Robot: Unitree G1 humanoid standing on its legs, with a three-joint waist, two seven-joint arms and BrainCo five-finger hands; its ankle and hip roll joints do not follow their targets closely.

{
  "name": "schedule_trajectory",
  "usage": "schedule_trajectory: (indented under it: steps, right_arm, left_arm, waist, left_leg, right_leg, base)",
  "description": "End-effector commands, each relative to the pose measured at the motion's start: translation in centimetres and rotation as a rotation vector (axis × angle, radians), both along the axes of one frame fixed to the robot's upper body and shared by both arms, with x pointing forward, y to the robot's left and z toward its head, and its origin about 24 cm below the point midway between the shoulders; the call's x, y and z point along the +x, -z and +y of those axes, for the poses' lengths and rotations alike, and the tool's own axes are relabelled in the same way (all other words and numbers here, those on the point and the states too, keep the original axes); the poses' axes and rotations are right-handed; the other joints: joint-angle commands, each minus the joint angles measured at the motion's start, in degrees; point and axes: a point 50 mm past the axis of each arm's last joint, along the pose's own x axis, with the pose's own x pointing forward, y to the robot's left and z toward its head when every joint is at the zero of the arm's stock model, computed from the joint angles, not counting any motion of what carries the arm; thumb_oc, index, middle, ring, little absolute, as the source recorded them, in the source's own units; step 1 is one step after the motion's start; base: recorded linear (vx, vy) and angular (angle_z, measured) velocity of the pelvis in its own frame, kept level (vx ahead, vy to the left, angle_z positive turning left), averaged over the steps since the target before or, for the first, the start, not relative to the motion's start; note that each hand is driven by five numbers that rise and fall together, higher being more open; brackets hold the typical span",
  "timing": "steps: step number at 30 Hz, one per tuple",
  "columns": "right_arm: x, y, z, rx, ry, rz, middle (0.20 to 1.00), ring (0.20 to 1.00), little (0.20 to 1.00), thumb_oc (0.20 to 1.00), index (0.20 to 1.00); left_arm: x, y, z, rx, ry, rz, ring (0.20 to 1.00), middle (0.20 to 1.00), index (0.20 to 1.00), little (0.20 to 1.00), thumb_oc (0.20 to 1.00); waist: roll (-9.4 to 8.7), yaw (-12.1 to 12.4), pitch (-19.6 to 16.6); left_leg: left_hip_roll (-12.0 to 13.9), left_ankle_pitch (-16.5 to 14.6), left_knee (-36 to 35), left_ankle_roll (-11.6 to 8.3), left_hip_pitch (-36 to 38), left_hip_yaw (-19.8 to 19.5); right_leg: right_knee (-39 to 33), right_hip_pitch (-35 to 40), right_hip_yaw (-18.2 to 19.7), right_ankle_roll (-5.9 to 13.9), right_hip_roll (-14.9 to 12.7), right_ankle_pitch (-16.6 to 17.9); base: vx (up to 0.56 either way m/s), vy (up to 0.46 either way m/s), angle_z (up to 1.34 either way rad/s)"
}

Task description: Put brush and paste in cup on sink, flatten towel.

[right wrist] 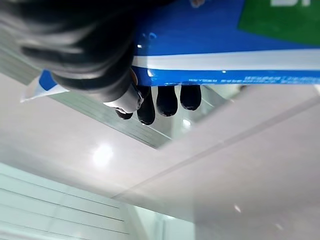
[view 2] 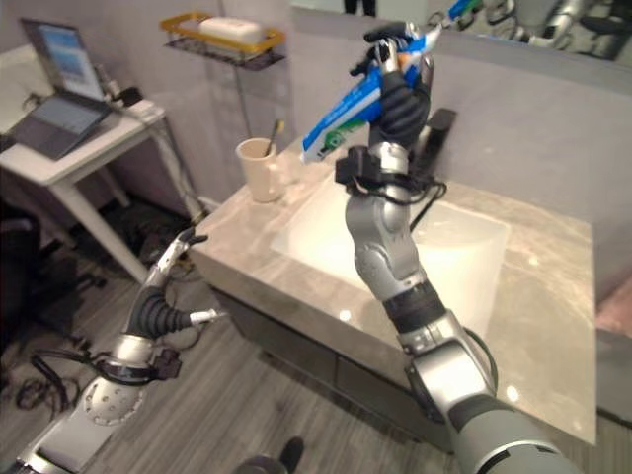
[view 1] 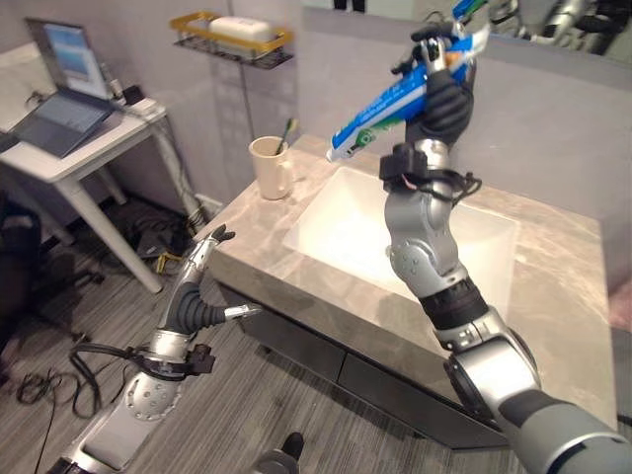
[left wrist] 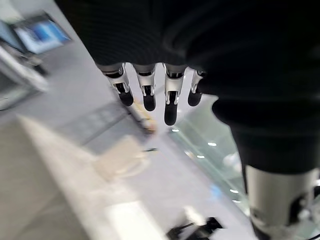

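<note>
From the head, our two eye views look down on the same sink [view 1: 395,237] and cup [view 1: 270,166], slightly offset. Our wrist views look along each hand from very close.

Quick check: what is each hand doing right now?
Left hand: open, fingers straight, holding nothing, by the counter edge.
Right hand: shut on the toothpaste tube, raised above the sink.

My right hand [view 1: 446,94], silver with a dark cover, grips a blue, white and green tube [view 1: 395,104]. The cup [view 1: 270,166] is cream, its brush [view 1: 287,132] green-tipped. The counter [view 1: 553,286] is grey-beige marble, the sink [view 1: 346,232] white, the shelf [view 1: 229,41] yellow.
</note>
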Motion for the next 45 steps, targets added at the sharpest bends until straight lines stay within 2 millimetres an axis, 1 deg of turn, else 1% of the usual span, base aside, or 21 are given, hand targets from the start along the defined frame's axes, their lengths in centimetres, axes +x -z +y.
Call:
schedule_trajectory:
  steps: [1, 4, 9, 16, 22, 26, 28, 29, 30, 31, 32, 33, 34, 36, 38, 39, 40, 42, 43, 44, 45]
  right_arm:
    - [-1.1, -3.8, 0.6, -0.053, 0.005, -0.168, 0.2, 0.2, 0.2, 0.2, 0.2]
    - [-0.5, -5.1, 0.2, -0.081, 0.05, -0.176, 0.2, 0.2, 0.2, 0.2, 0.2]
    - [0.8, -6.7, -0.1, -0.13, 0.119, -0.155, 0.2, 0.2, 0.2, 0.2, 0.2]
    - [1.3, -7.7, -0.7, -0.187, 0.188, -0.157, 0.2, 0.2, 0.2, 0.2, 0.2]
    - [0.9, -8.7, -1.2, -0.16, 0.185, -0.188, 0.2, 0.2, 0.2, 0.2, 0.2]
    - [0.4, -8.9, -0.4, -0.148, 0.145, -0.214, 0.2, 0.2, 0.2, 0.2, 0.2]
    - [0.0, -8.8, 0.4, -0.147, 0.111, -0.233, 0.2, 0.2, 0.2, 0.2, 0.2]
    - [-0.2, -8.6, 1.0, -0.139, 0.083, -0.234, 0.2, 0.2, 0.2, 0.2, 0.2]
    - [-0.5, -8.1, 1.5, -0.132, 0.056, -0.238, 0.2, 0.2, 0.2, 0.2, 0.2]
    - [-0.6, -7.8, 1.3, -0.104, 0.047, -0.235, 0.2, 0.2, 0.2, 0.2, 0.2]
    - [-0.7, -7.6, 0.9, -0.096, 0.054, -0.24, 0.2, 0.2, 0.2, 0.2, 0.2]
    - [-0.7, -7.6, 0.8, -0.096, 0.055, -0.24, 0.2, 0.2, 0.2, 0.2, 0.2]
    - [-0.6, -7.3, 0.6, -0.104, 0.066, -0.232, 0.2, 0.2, 0.2, 0.2, 0.2]
    - [-0.4, -6.9, -0.1, -0.116, 0.092, -0.229, 0.2, 0.2, 0.2, 0.2, 0.2]
    - [-0.2, -6.7, -0.9, -0.119, 0.118, -0.218, 0.2, 0.2, 0.2, 0.2, 0.2]
    - [0.1, -6.2, -1.9, -0.119, 0.142, -0.194, 0.2, 0.2, 0.2, 0.2, 0.2]
    - [0.3, -5.7, -2.5, -0.124, 0.155, -0.18, 0.2, 0.2, 0.2, 0.2, 0.2]
    - [0.6, -4.9, -4.3, -0.113, 0.208, -0.142, 0.2, 0.2, 0.2, 0.2, 0.2]
    - [0.6, -4.8, -4.3, -0.115, 0.209, -0.142, 0.2, 0.2, 0.2, 0.2, 0.2]
    - [0.4, -4.7, -4.2, -0.109, 0.209, -0.146, 0.2, 0.2, 0.2, 0.2, 0.2]
    - [0.3, -4.7, -4.0, -0.11, 0.203, -0.149, 0.2, 0.2, 0.2, 0.2, 0.2]
  left_arm:
    - [0.4, -1.2, 0.4, 0.09, 0.091, 0.02, 1.0, 1.0, 1.0, 1.0, 1.0]
    - [0.4, 0.5, 1.5, 0.227, 0.116, 0.138, 1.0, 1.0, 1.0, 1.0, 1.0]
    - [0.6, 2.4, 2.2, 0.334, 0.153, 0.256, 1.0, 1.0, 1.0, 1.0, 1.0]
    - [0.8, 2.8, 2.9, 0.359, 0.139, 0.29, 1.0, 1.0, 1.0, 1.0, 1.0]
    - [0.9, 3.0, 2.8, 0.321, 0.13, 0.289, 1.0, 1.0, 1.0, 1.0, 1.0]
    - [1.0, 3.1, 2.4, 0.296, 0.13, 0.283, 1.0, 1.0, 1.0, 1.0, 1.0]
    - [1.0, 3.1, 2.4, 0.283, 0.117, 0.277, 1.0, 1.0, 1.0, 1.0, 1.0]
    - [0.9, 3.0, 2.6, 0.277, 0.108, 0.272, 1.0, 1.0, 1.0, 1.0, 1.0]
    - [0.8, 2.8, 2.7, 0.278, 0.097, 0.262, 1.0, 1.0, 1.0, 1.0, 1.0]
    - [0.8, 2.9, 2.7, 0.282, 0.095, 0.268, 1.0, 1.0, 1.0, 1.0, 1.0]
    - [0.8, 2.8, 2.8, 0.284, 0.096, 0.269, 1.0, 1.0, 1.0, 1.0, 1.0]
    - [0.8, 2.8, 2.8, 0.284, 0.097, 0.269, 1.0, 1.0, 1.0, 1.0, 1.0]
    - [0.8, 3.0, 2.8, 0.281, 0.095, 0.275, 1.0, 1.0, 1.0, 1.0, 1.0]
    - [0.8, 3.2, 3.0, 0.278, 0.085, 0.281, 1.0, 1.0, 1.0, 1.0, 1.0]
    - [0.9, 3.6, 3.0, 0.257, 0.072, 0.297, 1.0, 1.0, 1.0, 1.0, 1.0]
    - [1.0, 3.9, 2.7, 0.253, 0.075, 0.305, 1.0, 1.0, 1.0, 1.0, 1.0]
    - [1.0, 4.3, 2.6, 0.24, 0.068, 0.313, 1.0, 1.0, 1.0, 1.0, 1.0]
    - [0.9, 5.4, 2.4, 0.19, 0.041, 0.344, 1.0, 1.0, 1.0, 1.0, 1.0]
    - [0.9, 5.5, 2.3, 0.189, 0.043, 0.344, 1.0, 1.0, 1.0, 1.0, 1.0]
    - [1.0, 5.8, 2.2, 0.159, 0.027, 0.349, 1.0, 1.0, 1.0, 1.0, 1.0]
    - [1.0, 6.1, 2.1, 0.129, 0.016, 0.359, 1.0, 1.0, 1.0, 1.0, 1.0]
  waist:
    - [-3.02, -1.07, -3.17]
    - [-3.9, 0.81, -2.23]
    - [-4.77, 2.34, -1.26]
    - [-5.09, 3.04, -1.17]
    - [-5.35, 3.07, -1.01]
    - [-5.3, 2.64, -0.57]
    - [-4.68, 1.99, -0.09]
    - [-4.11, 2.09, 0.37]
    - [-3.47, 2.15, 0.73]
    - [-2.9, 1.18, 0.69]
    - [-2.74, 0.63, 0.63]
    - [-2.67, 0.67, 0.59]
    - [-2.65, 0.17, 0.7]
    - [-2.49, -0.67, 1.6]
    - [-2.49, -1.48, 2.74]
    - [-2.35, -2.16, 3.27]
    - [-2.29, -2.71, 3.42]
    - [-1.56, -3.65, 3.83]
    - [-1.44, -3.72, 3.84]
    - [-1.15, -4.33, 4.3]
    - [-0.8, -4.83, 4.78]
  left_leg:
    - [-0.34, 1.02, 0.08, -1.13, -3.1, 0.79]
    - [-1.3, 1.38, 0.08, -0.87, -4.55, -1.62]
    - [-3.09, 1.22, 0.08, 0.15, -5.69, -3.29]
    - [-4.91, 0.76, 0.08, 1.11, -6.14, -3.83]
    - [-6.61, 0.03, 0.08, 2.34, -5.88, -3.74]
    - [-7.4, -0.86, 0.27, 3.64, -4.51, -2.56]
    - [-7.6, -0.83, 0.48, 4.58, -3.77, -1.24]
    - [-7.19, -1.48, 0.62, 4.72, -2.89, 0.13]
    - [-6.69, -1.76, 0.75, 5.06, -2.22, 1.72]
    - [-6.74, -1.41, 0.82, 5.22, -1.84, 1.44]
    - [-6.87, -1.3, 0.84, 5.33, -1.8, 1.39]
    - [-6.77, -1.02, 0.77, 5.3, -1.93, 1.4]
    - [-7.08, -0.99, 0.98, 5.46, -1.6, 1.49]
    - [-7.79, -1.28, 2.8, 5.75, -1.24, 1.9]
    - [-8.61, -1.86, 5.56, 5.25, -1.17, 2.11]
    - [-9.04, -1.97, 6.42, 5.02, -1.22, 1.31]
    - [-9.09, -2.19, 6.67, 4.91, -1.22, 1.4]
    - [-9.66, -3.03, 10.29, 4.26, -2.1, 1.94]
    - [-9.69, -3.3, 10.84, 4.23, -2.34, 1.86]
    - [-10.29, -4.04, 13.97, 3.45, -3.41, 2.29]
    - [-10.67, -3.87, 18.0, 2.16, -4.77, 3.17]
  right_leg:
    - [-0.09, 2.09, 1.43, 5.85, -7.08, 3.31]
    - [-0.03, 2.53, -1.28, 6.09, -7.2, 3.2]
    - [0.77, 2.46, -3.22, 6.62, -8.18, 3.64]
    - [1.78, 2.63, -4.2, 7.34, -9.8, 4.87]
    - [3.13, 2.63, -3.73, 8.32, -11.47, 8.11]
    - [5.84, 2.16, -2.39, 8.61, -12.84, 9.82]
    - [8.63, 0.88, -1.3, 8.37, -13.63, 10.58]
    - [10.25, 0.12, -1.17, 8.12, -13.58, 9.67]
    - [12.26, -0.53, -1.56, 7.62, -12.77, 7.82]
    - [12.39, -1.57, 2.28, 5.62, -7.6, 2.64]
    - [11.97, -1.96, 3.77, 4.5, -4.36, -0.17]
    - [11.95, -2.12, 3.76, 4.36, -4.26, 0.03]
    - [11.76, -2.52, 5.23, 3.36, -1.4, -1.75]
    - [12.01, -4.13, 7.29, 2.05, 1.95, -3.04]
    - [11.48, -3.68, 8.59, 0.68, 2.71, -4.02]
    - [10.84, -3.22, 9.72, 0.55, 3.11, -4.24]
    - [9.93, -2.47, 10.21, 0.7, 3.37, -4.25]
    - [7.03, -0.83, 10.7, 0.35, 3.75, -3.55]
    - [6.91, -0.73, 10.57, 0.33, 3.78, -3.52]
    - [6.44, -0.33, 10.8, 0.13, 3.71, -3.35]
    - [6.01, 0.26, 10.85, -0.27, 3.65, -3.39]
  base:
    - [0.01, -0.007, 0.47]
    - [0.02, 0.005, 0.51]
    - [0.06, 0.064, 0.29]
    - [0.06, 0.068, 0.08]
    - [0.07, 0.066, 0.02]
    - [0.05, 0.096, 0.03]
    - [0.03, 0.147, -0.24]
    - [0.0, 0.162, -0.47]
    - [0.01, 0.163, -0.82]
    - [0.0, 0.131, -0.9]
    - [0.0, 0.064, -0.89]
    - [0.0, 0.03, -0.3]
    - [0.0, 0.032, -0.05]
    - [0.0, 0.055, -0.02]
    - [-0.04, 0.021, 0.01]
    - [-0.06, -0.033, 0.1]
    - [-0.04, -0.082, 0.23]
    - [0.0, -0.062, 0.29]
    - [-0.01, -0.004, 0.13]
    - [-0.03, 0.005, 0.04]
    - [-0.04, 0.001, 0.08]
